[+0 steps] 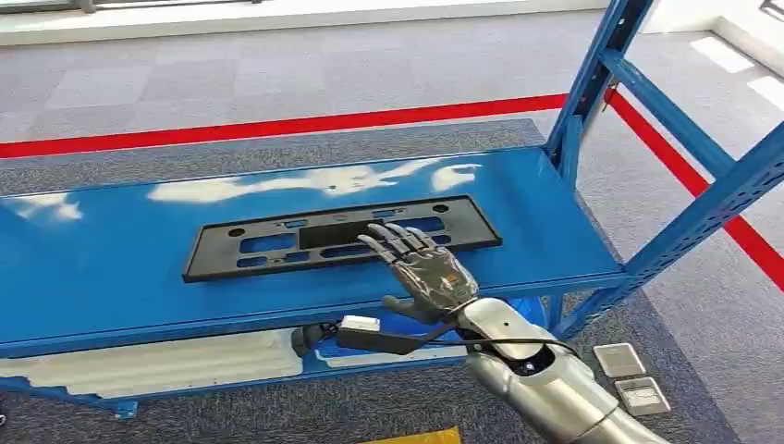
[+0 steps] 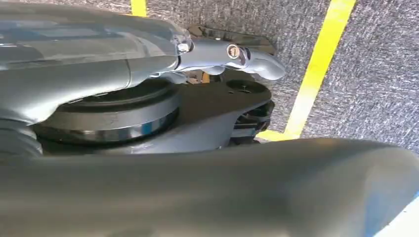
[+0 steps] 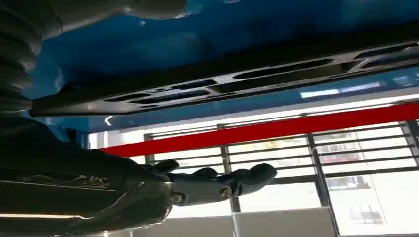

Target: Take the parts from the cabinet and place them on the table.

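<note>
Black part (image 1: pixel 342 237) partly behind right robot hand (image 1: pixel 427 268)

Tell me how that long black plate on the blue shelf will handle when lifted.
The black plate looks thin and full of cutouts, so probably light and somewhat flexy if lifted from one end. It lies flat on the glossy blue shelf, so it may slide before the right robot hand, fingers spread above it, gets under an edge.

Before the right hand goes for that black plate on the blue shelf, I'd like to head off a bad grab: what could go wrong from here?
1. The black plate lies flat on the blue shelf, so fingers may slide over it instead of getting under an edge.
2. The right hand hovers open near one end; lifting there could tip the long plate.
3. The shelf's upright post stands close, so a swinging plate might strike it.
</note>
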You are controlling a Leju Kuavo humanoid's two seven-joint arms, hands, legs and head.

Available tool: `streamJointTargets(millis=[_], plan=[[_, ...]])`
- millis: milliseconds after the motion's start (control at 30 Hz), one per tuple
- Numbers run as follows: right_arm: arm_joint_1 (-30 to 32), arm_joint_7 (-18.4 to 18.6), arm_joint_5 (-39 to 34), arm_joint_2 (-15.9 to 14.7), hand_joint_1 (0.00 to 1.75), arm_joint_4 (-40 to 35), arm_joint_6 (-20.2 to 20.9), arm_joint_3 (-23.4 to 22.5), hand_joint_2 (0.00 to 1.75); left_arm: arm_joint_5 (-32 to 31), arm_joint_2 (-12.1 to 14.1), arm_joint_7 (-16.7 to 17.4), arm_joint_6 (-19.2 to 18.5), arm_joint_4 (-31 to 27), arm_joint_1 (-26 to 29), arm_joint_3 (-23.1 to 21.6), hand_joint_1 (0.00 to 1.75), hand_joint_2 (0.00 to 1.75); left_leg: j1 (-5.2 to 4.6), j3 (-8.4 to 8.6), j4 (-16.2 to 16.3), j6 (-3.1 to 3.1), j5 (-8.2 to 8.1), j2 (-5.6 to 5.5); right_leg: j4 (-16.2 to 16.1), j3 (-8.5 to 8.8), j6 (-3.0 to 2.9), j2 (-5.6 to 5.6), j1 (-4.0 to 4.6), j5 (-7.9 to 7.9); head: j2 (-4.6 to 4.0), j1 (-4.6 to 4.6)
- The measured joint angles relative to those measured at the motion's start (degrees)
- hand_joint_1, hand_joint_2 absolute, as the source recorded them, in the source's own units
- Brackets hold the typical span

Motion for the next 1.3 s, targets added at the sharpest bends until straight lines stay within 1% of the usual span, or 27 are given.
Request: streamJointTargets(millis=[433,667,900,1133,1300], plan=[[-2.6,1.2,2.2,1.1,0.00,6.0,-0.1,0.3,1.75,-1.1,0.1,-0.1,-0.6,0.0,0.0,-0.9,0.00,0.00,0.00,0.01,0.0,0.00,0.00,0.00,0.0,0.00,0.00,0.01,0.00,0.00,0.02,0.00],[-4.7,1.2,3.3,1.9,0.00,11.7,-1.0,-2.7,1.75,-1.9,0.1,-0.1,-0.7,0.0,-0.1,-1.6,0.00,0.00,0.00,0.01,0.0,0.00,0.00,0.00,0.0,0.00,0.00,0.01,0.00,0.01,0.02,0.00],[-6.4,1.1,3.9,2.6,0.00,16.5,-1.1,-5.6,1.75,-2.1,0.1,-0.1,-0.7,0.0,-0.2,-1.7,0.00,0.00,0.00,0.01,0.0,0.00,0.00,0.00,0.0,0.00,0.00,0.00,0.00,0.02,0.00,0.00],[-8.2,-0.6,3.6,3.5,0.00,20.6,-1.6,-7.8,1.75,-2.4,0.1,-0.1,-0.8,0.0,-0.2,-1.9,0.00,0.00,0.00,0.06,0.0,0.00,0.00,0.00,0.0,0.03,-0.01,0.01,0.00,0.02,0.02,0.00],[-9.6,-0.8,3.6,3.8,0.00,23.0,-1.9,-8.8,1.75,-2.9,0.1,-0.1,-0.8,0.0,-0.2,-2.5,0.00,0.00,0.00,0.13,0.0,0.00,0.00,0.00,0.0,0.13,-0.01,0.01,0.00,0.02,0.02,0.00]])
